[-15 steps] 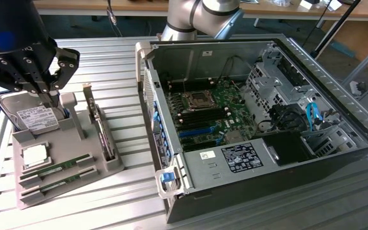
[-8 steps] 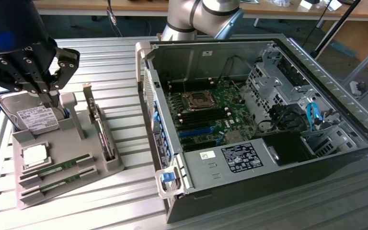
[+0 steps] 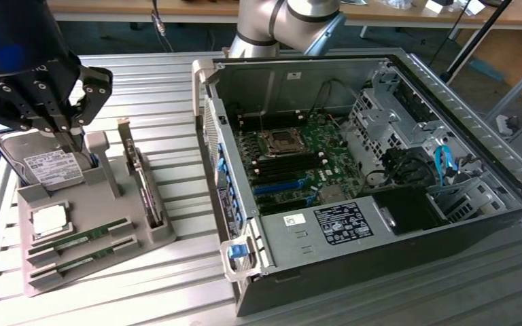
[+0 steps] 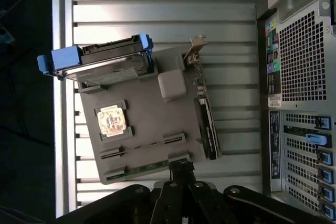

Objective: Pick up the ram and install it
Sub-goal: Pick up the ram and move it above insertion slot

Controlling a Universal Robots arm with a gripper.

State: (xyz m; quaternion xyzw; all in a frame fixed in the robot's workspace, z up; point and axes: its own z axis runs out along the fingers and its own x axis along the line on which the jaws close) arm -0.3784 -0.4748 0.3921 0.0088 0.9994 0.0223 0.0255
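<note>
Two green ram sticks lie side by side in slots at the front of a grey holder (image 3: pixel 157 234): one (image 3: pixel 79 239) and a second nearer the front edge (image 3: pixel 75 261). In the wrist view they stand edge-on in the holder, one (image 4: pixel 149 144) and the other (image 4: pixel 142 170). My black gripper (image 3: pixel 64 129) hangs high above the holder's front part, near the right ends of both sticks. Its fingertips (image 4: pixel 181 167) meet with nothing between them. The open computer case (image 3: pixel 242 71) shows its green motherboard (image 3: pixel 320 146).
The holder also carries a hard drive (image 3: pixel 48 166) in a blue frame, a square silver processor (image 3: pixel 49 219) and an upright expansion card (image 3: pixel 143 180). The case's wall (image 3: pixel 215 170) rises just right of the holder. All of it sits on a ribbed metal table (image 3: pixel 179 278).
</note>
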